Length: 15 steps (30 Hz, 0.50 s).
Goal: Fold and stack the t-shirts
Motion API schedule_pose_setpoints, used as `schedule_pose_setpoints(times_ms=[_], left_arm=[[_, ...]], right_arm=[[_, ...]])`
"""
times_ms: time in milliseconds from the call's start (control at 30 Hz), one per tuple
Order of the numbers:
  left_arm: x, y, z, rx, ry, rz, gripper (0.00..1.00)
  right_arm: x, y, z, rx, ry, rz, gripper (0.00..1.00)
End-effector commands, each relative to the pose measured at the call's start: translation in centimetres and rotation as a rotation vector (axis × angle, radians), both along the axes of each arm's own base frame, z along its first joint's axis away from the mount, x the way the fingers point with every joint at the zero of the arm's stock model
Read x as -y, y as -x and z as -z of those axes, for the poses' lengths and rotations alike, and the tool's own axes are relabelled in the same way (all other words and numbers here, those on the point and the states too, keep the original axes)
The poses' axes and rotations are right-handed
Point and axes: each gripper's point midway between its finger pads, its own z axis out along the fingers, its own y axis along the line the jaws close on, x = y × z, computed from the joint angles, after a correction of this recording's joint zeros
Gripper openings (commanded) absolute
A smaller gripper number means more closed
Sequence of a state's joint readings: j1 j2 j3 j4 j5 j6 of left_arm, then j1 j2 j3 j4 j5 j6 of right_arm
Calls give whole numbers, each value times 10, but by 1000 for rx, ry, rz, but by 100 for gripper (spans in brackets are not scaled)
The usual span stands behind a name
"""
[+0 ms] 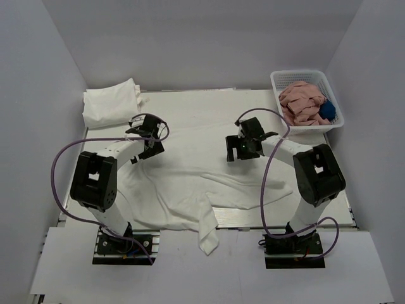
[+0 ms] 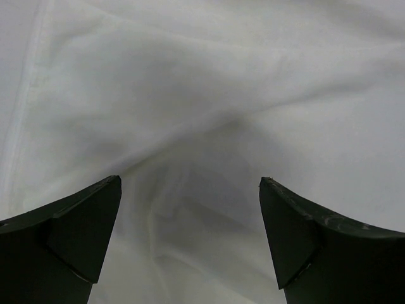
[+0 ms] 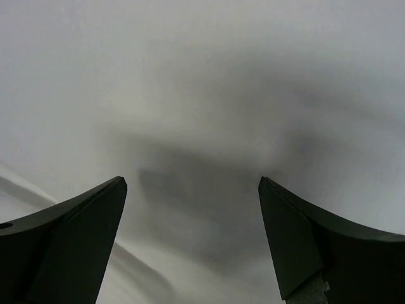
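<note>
A white t-shirt [image 1: 190, 171] lies spread and wrinkled across the middle of the table, one part hanging over the near edge [image 1: 207, 237]. A folded white bundle of t-shirts [image 1: 111, 104] sits at the far left corner. My left gripper [image 1: 147, 147] is open just above the shirt's left part; white cloth [image 2: 190, 145] fills its wrist view between the fingers. My right gripper [image 1: 240, 151] is open above the shirt's right part; plain white cloth [image 3: 190, 126] fills its view. No prints or lettering show.
A white plastic basket [image 1: 276, 79] at the far right corner holds pink cloth [image 1: 301, 101] and a blue item [image 1: 326, 110]. Grey walls close in the table on the left, right and back. Purple cables loop from both arms.
</note>
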State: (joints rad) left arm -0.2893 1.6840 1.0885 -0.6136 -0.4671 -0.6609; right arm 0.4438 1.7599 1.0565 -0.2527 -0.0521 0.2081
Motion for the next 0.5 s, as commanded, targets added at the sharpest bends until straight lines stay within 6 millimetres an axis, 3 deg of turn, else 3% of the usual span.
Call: schedule_pose_setpoints(times_ms=[0, 33, 67, 133, 167, 200, 233, 267, 300, 333, 367, 400, 433, 467], left_arm=[[10, -26, 1, 69, 54, 46, 100], [13, -28, 15, 33, 54, 50, 100], [16, -41, 11, 45, 53, 59, 100], [18, -49, 22, 5, 39, 67, 100], [21, -63, 31, -9, 28, 82, 100], [25, -70, 36, -22, 27, 106, 100], [26, -76, 41, -37, 19, 115, 100], [34, -98, 32, -1, 33, 135, 100], [35, -102, 53, -45, 19, 145, 100], [40, -112, 56, -49, 18, 182, 100], [43, -139, 43, -2, 26, 195, 100], [49, -150, 44, 1, 36, 214, 100], [52, -158, 65, -35, 22, 263, 100], [62, -190, 45, 44, 34, 287, 100]], right_arm=[[7, -20, 0, 53, 27, 91, 90], [14, -20, 4, 34, 51, 119, 90], [25, -24, 12, 36, 109, 164, 90], [33, -40, 12, 44, 130, 210, 90], [42, -44, 19, 38, 167, 243, 90], [43, -62, 8, 59, 161, 270, 90], [51, -68, 15, 46, 178, 294, 90], [51, -85, 4, 81, 178, 315, 90], [54, -92, 3, 81, 177, 326, 90], [59, -113, -1, 91, 175, 351, 90], [60, -121, -3, 102, 173, 345, 90], [64, -130, -3, 103, 172, 356, 90], [59, -155, -10, 133, 130, 356, 90], [58, -165, -14, 160, 130, 333, 90]])
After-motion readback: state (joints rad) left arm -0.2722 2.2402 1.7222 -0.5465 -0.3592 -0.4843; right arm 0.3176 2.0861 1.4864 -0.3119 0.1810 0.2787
